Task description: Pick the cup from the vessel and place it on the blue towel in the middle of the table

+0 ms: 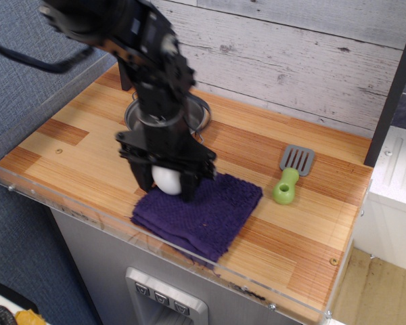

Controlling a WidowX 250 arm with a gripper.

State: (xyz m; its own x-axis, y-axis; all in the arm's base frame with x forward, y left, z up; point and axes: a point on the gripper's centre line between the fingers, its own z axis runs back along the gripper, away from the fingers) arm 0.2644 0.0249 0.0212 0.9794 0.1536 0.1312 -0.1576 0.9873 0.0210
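Note:
My black gripper is shut on the white cup, holding it between its two fingers just over the far left part of the blue towel. The cup's underside is at or very near the cloth; I cannot tell if it touches. The towel lies near the front edge of the striped wooden table. The steel vessel stands behind the arm at the back left, mostly hidden by it; only part of its rim shows.
A grey spatula with a green handle lies to the right of the towel. A clear acrylic rim runs along the table's front and right edges. A grey plank wall stands behind.

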